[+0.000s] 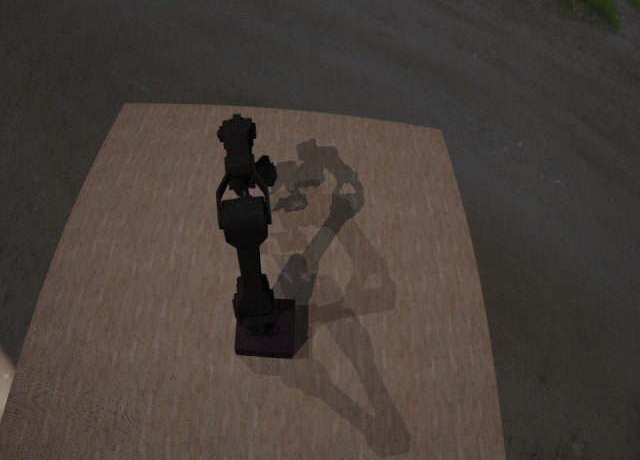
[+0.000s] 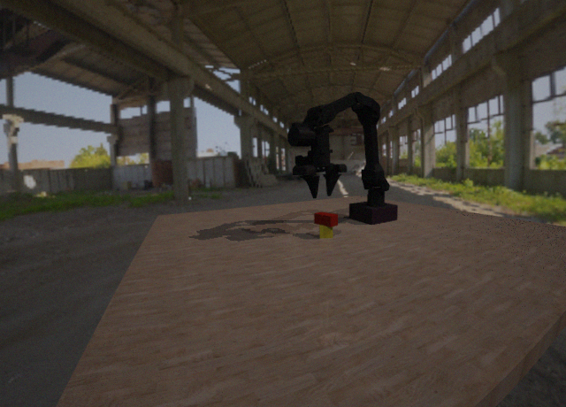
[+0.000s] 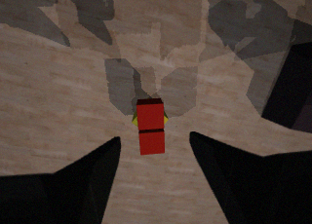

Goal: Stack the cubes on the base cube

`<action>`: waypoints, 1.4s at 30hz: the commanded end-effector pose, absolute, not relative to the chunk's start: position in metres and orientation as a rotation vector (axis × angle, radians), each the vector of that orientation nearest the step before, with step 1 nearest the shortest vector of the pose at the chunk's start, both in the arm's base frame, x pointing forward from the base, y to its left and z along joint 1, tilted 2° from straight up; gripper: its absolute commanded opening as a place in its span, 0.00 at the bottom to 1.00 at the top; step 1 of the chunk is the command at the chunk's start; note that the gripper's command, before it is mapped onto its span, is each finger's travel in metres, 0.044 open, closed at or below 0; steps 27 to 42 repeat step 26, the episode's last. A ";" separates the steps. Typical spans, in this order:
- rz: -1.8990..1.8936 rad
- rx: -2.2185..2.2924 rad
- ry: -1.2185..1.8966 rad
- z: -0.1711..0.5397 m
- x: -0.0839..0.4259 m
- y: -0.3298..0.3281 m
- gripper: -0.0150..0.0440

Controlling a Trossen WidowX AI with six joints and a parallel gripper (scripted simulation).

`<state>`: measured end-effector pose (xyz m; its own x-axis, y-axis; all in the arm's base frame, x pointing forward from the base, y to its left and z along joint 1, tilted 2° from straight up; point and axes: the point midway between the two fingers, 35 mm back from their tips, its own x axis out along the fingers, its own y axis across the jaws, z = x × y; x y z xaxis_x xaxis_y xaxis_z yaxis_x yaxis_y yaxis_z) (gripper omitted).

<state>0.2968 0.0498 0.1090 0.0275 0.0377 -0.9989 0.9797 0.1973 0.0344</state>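
Observation:
Two red cubes sit side by side on the yellow base cube [image 2: 325, 232] [image 3: 166, 120]. In the wrist view the upper red cube [image 3: 150, 116] and the lower red cube [image 3: 152, 143] form a row with a thin dark line between them. Two yellow corners peek out left and right of the row. In the exterior view the red pair [image 2: 325, 218] looks level and overhangs the base on both sides. My gripper [image 2: 321, 195] [image 3: 155, 138] is open and empty, above the cubes, with a fingertip on either side in the wrist view. The arm hides the cubes in the top view.
The arm stands on a dark purple block [image 1: 266, 344] [image 2: 372, 213] on the wooden table [image 1: 155, 269] [image 2: 274, 311]. Its dark edge shows at the right of the wrist view. Arm shadows fall across the table around the cubes.

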 end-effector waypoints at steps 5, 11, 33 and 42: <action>-1.020 1.102 1.304 0.112 0.280 0.126 0.93; -1.018 1.105 1.310 0.115 0.251 0.185 0.93; -1.018 1.105 1.310 0.115 0.251 0.185 0.93; -1.018 1.105 1.310 0.115 0.251 0.185 0.93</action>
